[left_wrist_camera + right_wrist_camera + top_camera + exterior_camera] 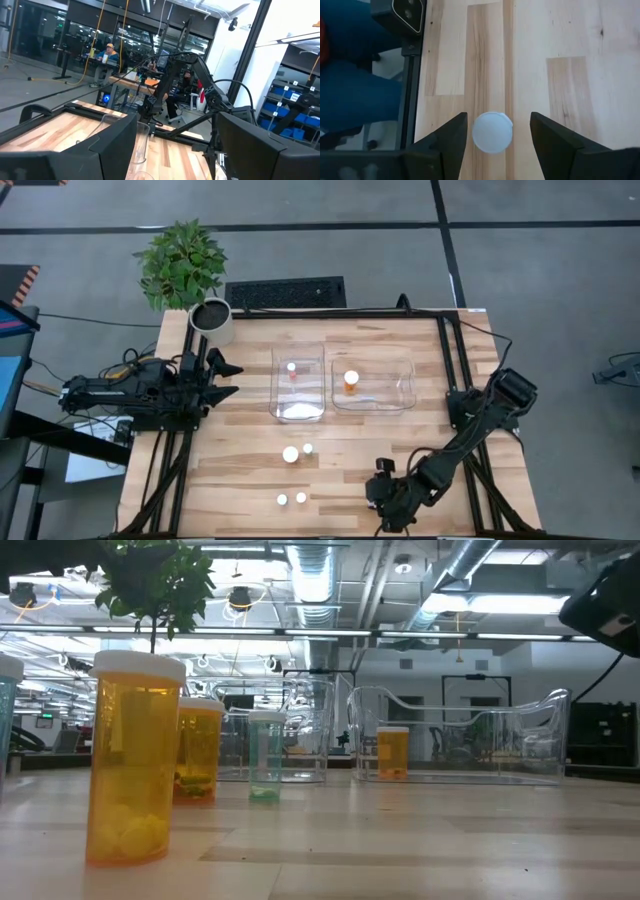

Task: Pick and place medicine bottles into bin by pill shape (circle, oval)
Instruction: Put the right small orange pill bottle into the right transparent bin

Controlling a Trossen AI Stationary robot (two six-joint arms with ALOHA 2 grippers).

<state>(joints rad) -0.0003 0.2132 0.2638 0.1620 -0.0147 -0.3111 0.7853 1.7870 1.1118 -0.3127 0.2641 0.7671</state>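
The right gripper (497, 131) is shown near the table's front edge at about 5 o'clock, its fingers spread on either side of a white-capped medicine bottle (492, 132), with a gap at each side, nothing yet pinched. The left gripper (225, 379) waits at 9 o'clock, spread wide and empty. Four bottles (291, 454) stand loose at 6 o'clock; one sits in the left bin (277, 385) and one in the right bin (410, 380) at 12 o'clock. Judged risk: an off-centre closure could tip or skid the bottle towards the nearby table edge. The surface is pale butcher-block wood (250, 460) in a black frame; a potted plant (185, 265) stands at 10 o'clock, and an industrial hall lies beyond
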